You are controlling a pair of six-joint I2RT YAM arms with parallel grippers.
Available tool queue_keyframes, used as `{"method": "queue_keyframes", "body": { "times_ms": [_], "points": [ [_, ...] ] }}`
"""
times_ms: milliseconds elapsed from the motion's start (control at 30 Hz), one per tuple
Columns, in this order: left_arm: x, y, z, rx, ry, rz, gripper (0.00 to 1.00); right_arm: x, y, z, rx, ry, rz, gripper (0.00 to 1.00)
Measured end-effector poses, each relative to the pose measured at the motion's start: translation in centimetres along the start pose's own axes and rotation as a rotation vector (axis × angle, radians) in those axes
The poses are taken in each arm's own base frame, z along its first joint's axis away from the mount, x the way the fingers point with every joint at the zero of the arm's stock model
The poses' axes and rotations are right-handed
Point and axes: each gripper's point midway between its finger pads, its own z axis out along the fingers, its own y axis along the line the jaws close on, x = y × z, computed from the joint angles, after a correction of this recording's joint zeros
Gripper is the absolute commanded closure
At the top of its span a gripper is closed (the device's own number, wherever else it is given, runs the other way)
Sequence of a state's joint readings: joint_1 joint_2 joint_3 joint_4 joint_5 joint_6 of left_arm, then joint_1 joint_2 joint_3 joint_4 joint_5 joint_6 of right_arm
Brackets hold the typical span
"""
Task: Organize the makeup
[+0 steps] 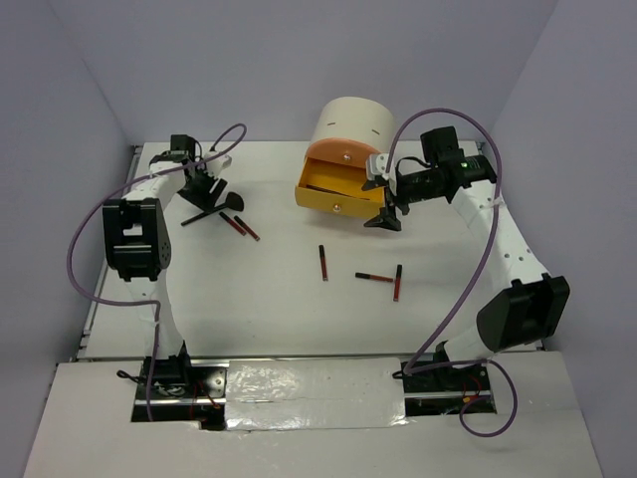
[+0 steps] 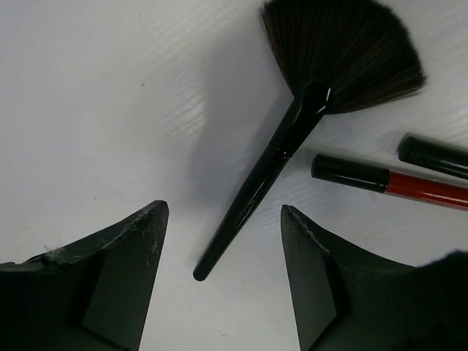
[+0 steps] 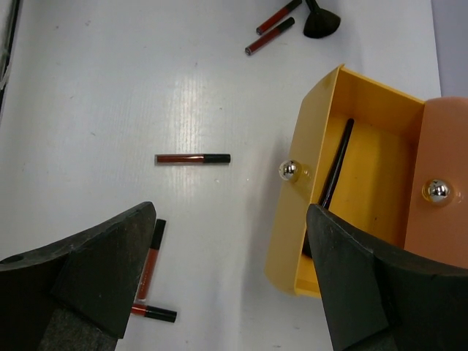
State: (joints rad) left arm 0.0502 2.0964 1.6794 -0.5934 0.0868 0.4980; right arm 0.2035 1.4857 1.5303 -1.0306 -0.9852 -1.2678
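**Left arm lining up on the brush, drawer standing open**

Over at ten o'clock on the table [image 1: 299, 329], the left gripper [image 2: 223, 208] is hovering just above the black fan brush [image 2: 292, 131]. Its fingers are spread wide, and the tail of the handle is lying between them without touching either.

I'm reading this as the pick-up step. The next move is calling for a straight drop and a squeeze across that slim, glossy handle, which may roll or slip. Two dark-red sticks [image 1: 249, 230] are lying just beside the bristles, at about five o'clock from them, close enough to get nudged.

Nearer the middle a lone stick [image 1: 323, 262] is lying by itself. A pair [image 1: 398, 283] is sitting at its three o'clock, nearly meeting in an L.

At one o'clock the cream cylinder [image 1: 348, 121] is standing with its yellow drawer [image 1: 338, 206] pulled out, and a thin black stick [image 3: 336, 172] is already lying inside.

The right gripper [image 3: 230, 212] is hanging at the drawer's four o'clock corner, fingers apart and holding nothing. That close to the drawer mouth, it may be crowding the brush's way in.
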Motion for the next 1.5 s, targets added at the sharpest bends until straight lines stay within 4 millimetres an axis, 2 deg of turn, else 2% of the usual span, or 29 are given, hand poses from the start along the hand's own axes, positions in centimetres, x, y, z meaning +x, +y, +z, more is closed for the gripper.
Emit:
{"method": "queue_keyframes", "body": {
  "times_ms": [267, 633, 733, 833, 1000, 1133, 1233, 1333, 1400, 1433, 1500],
  "points": [
    [1.9, -1.3, 1.1, 0.093, 0.050, 0.050, 0.29, 0.9, -0.9, 0.0, 0.008, 0.002, 0.062, 0.09],
    [2.7, -1.1, 2.3, 0.108, 0.061, 0.034, 0.48, 1.2, -1.1, -0.1, 0.011, -0.008, 0.091, 0.10],
    [2.8, -0.6, 2.3, 0.101, 0.051, 0.019, 0.62, 1.1, -1.1, -0.1, 0.014, -0.010, 0.093, 0.10],
    [2.9, 0.0, 2.4, 0.087, 0.044, 0.000, 0.71, 1.0, -0.9, -0.2, 0.018, -0.012, 0.093, 0.10],
    [3.0, 1.0, 2.6, 0.043, 0.035, -0.044, 0.82, 0.7, -0.5, -0.6, 0.027, -0.016, 0.082, 0.10],
    [3.4, 2.7, 2.5, -0.023, 0.034, -0.107, 1.00, 0.9, 0.3, -0.6, 0.026, -0.017, 0.088, 0.11],
    [4.0, 3.4, 1.7, -0.061, 0.035, -0.154, 1.00, 1.1, 1.0, -0.7, 0.028, -0.015, 0.099, 0.12],
    [3.9, 3.2, -0.6, -0.090, -0.004, -0.187, 1.00, 1.0, 1.5, -1.0, 0.045, -0.014, 0.103, 0.13],
    [2.6, 2.2, -3.3, -0.110, -0.072, -0.167, 1.00, 0.8, 1.7, -1.3, 0.059, -0.016, 0.099, 0.16],
    [1.4, 1.4, -4.9, -0.118, -0.117, -0.144, 1.00, 0.6, 1.8, -1.5, 0.067, -0.017, 0.096, 0.21],
    [-2.0, -0.7, -8.2, -0.121, -0.235, -0.078, 1.00, 0.4, 1.8, -1.9, 0.082, -0.018, 0.086, 0.30]
  ]
}}
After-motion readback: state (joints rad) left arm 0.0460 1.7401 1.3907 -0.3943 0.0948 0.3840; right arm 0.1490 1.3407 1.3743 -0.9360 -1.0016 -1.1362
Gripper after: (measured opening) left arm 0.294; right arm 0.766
